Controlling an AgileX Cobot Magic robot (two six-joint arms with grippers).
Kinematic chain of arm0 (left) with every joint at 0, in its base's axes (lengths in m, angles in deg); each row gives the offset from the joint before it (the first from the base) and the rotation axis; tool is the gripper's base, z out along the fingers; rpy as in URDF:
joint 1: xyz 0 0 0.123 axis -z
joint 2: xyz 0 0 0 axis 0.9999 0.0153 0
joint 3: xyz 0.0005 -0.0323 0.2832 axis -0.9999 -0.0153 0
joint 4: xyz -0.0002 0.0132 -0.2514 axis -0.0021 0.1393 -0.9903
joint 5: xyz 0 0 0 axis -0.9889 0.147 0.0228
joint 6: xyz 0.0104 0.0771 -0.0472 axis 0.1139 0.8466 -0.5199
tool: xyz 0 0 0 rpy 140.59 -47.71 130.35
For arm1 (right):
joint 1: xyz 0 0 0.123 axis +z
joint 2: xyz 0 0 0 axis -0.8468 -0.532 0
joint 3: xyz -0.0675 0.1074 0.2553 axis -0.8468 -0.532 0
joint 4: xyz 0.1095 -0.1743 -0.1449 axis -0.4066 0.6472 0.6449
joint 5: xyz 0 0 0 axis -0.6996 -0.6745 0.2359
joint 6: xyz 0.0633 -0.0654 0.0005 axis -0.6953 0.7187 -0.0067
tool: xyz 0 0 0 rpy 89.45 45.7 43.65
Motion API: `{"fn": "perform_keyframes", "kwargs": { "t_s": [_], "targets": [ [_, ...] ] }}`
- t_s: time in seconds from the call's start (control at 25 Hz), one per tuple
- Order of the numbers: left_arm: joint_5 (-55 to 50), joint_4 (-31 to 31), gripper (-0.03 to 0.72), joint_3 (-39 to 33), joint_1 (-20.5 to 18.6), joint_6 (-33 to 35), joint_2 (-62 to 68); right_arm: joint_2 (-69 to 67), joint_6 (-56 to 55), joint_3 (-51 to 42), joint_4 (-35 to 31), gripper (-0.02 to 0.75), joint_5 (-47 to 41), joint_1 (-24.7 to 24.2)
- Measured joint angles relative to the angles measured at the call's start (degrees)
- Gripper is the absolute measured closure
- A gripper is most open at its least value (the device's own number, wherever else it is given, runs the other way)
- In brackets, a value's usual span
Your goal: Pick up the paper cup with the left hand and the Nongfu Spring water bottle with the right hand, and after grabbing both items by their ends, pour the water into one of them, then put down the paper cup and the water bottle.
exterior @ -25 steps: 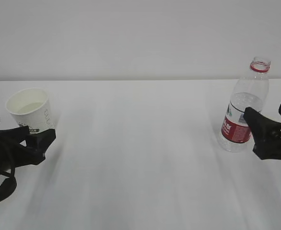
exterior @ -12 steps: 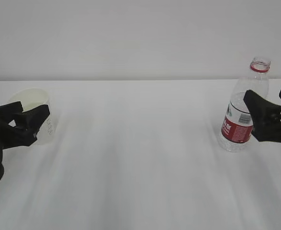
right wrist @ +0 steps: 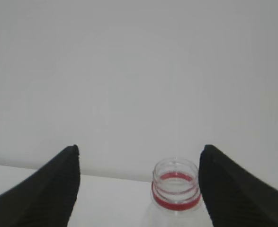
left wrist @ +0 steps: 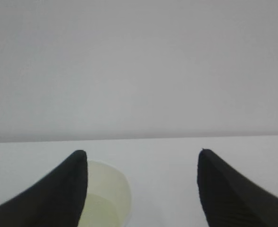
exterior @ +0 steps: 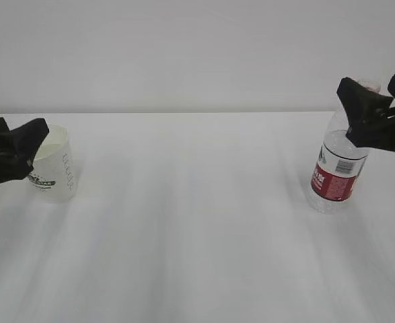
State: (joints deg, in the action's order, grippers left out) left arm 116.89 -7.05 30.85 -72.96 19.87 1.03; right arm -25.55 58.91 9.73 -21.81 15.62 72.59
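Left fingers (left wrist: 53, 194): spread wide, holding nothing. In the left wrist view both black tips frame open space, and the paper cup (left wrist: 105, 198) sits low between them, close to the left tip, its rim partly covered by that tip. My left hand (exterior: 12, 145) hovers above the level of the cup's rim; in the exterior view the near finger overlaps the cup's upper left edge. Whether it touches the rim cannot be determined.

Paper cup (exterior: 52, 168): upright on the white table (exterior: 197, 222), far left, dark logo and grey text facing the camera. The wrist view shows pale liquid inside.

Right fingers (right wrist: 49, 189): likewise spread wide, gripping nothing. The open neck of the Nongfu Spring water bottle (right wrist: 175, 187), with its red ring, stands between the tips, nearer the right one, clear of both. My right hand (exterior: 379, 101) hangs at neck height.

Nongfu Spring water bottle (exterior: 338, 168): upright on the table, far right, uncapped, red label low on the body. It is well apart from the cup.
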Motion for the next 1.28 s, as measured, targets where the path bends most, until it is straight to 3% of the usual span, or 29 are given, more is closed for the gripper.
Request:
{"fn": "perform_keyframes", "kwargs": {
  "t_s": [0.36,0.88,1.28],
  "targets": [
    [-1.99,-1.32,0.161,-0.04,0.00,0.00,-7.06,6.07,1.17,1.29,-0.14,0.150,-5.81,0.00],
    [-8.07,-1.56,0.162,-0.13,0.00,0.00,-18.06,20.55,6.89,1.72,-8.17,0.149,-16.96,0.00],
    [-19.24,-2.37,0.162,-0.26,0.00,0.00,-29.92,30.97,10.08,1.72,-9.94,0.150,-27.34,0.00]
  ]
}}
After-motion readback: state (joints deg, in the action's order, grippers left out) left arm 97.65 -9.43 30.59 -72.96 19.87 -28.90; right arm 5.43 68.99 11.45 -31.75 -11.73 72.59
